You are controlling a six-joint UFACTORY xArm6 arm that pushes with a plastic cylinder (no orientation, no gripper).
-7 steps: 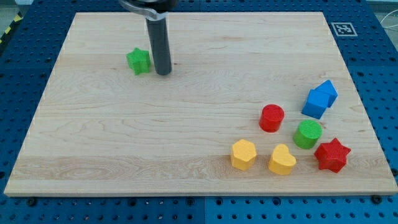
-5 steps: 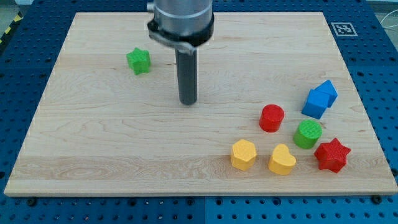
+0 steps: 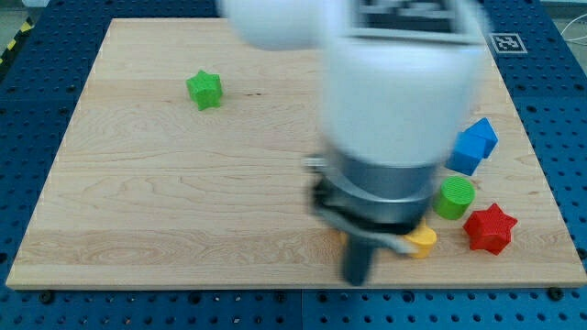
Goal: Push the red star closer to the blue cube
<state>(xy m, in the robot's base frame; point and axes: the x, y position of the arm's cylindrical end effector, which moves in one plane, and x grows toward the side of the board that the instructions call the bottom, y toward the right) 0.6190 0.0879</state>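
My tip (image 3: 356, 279), the blurred end of a dark rod, sits near the desk's (image 3: 138, 220) bottom edge, left of the yellow block (image 3: 424, 242) and well left of the red star (image 3: 489, 228). The tool is a bare rod, holding nothing. The red star lies at the view's lower right, below the blue cube (image 3: 473, 145), with the green cylinder (image 3: 453, 197) between them. A green star (image 3: 204, 89) sits alone at upper left.

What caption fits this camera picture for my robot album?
Blurred arm swoops low, my tip near the board's bottom edge, left of the red star; the blue cube waits above it.
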